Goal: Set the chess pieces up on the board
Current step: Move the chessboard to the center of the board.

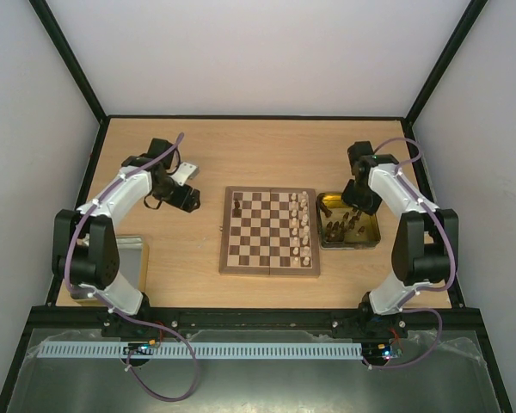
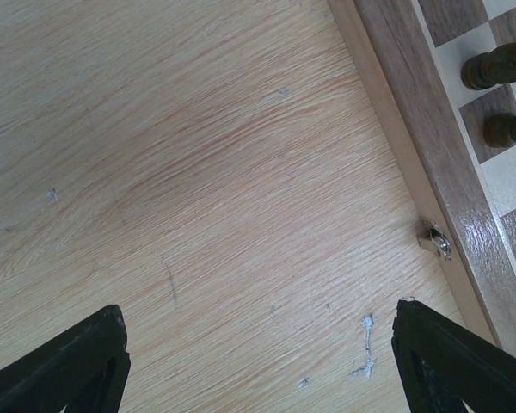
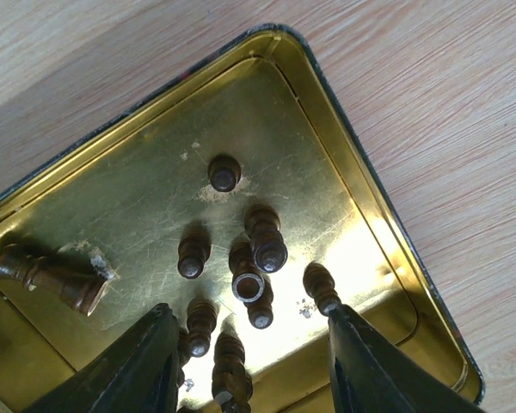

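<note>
Left gripper (image 2: 258,344): spread wide, empty, over the table (image 2: 198,172) beside the board (image 2: 430,129).
Right gripper (image 3: 251,318): jaws apart, holding nothing, above the tray (image 3: 327,112).
Pale pieces (image 1: 303,228): stood along the board's right side.
Dark pieces (image 3: 267,245): most lay in the tray.

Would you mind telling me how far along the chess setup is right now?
Done: cream pieces stand in two files along the board's right side, with two dark pieces at its left edge. In hand: nothing is gripped; the right gripper hangs open over the yellow tray, the left gripper open beside the board. Left: the dark chessmen in that tray.
</note>
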